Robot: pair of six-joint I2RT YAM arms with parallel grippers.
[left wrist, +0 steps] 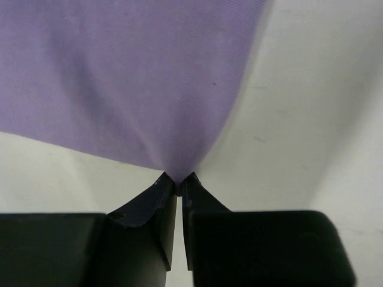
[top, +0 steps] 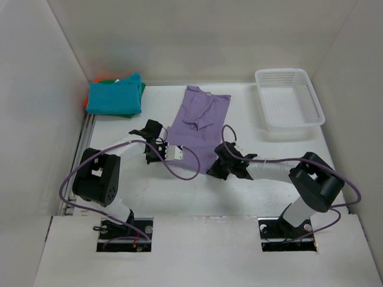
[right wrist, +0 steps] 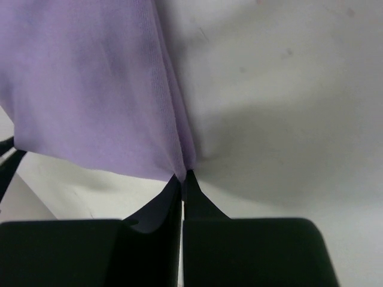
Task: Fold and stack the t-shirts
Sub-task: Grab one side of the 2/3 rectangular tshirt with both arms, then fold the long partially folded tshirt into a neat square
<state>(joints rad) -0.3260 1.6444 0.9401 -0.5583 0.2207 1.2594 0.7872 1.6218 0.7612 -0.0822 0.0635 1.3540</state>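
You see lavender t-shirt (top: 198, 116) partly folded on worktop (top: 251, 191), centre. Your left fingers (left wrist: 152, 206) closed, pinching its near left edge. Your right fingers (right wrist: 161, 206) closed on its near right corner. Teal t-shirt (top: 115, 95) folded, top of pile, far left corner. White mesh basket (top: 289, 98) far right.

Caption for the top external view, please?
Left gripper and right gripper pinch the lavender t-shirt by its near corners; folded shirts stacked far left, white basket far right.

Bright, even overhead light, faint shadows on the table (top: 197, 197); wrist views slightly soft close up.
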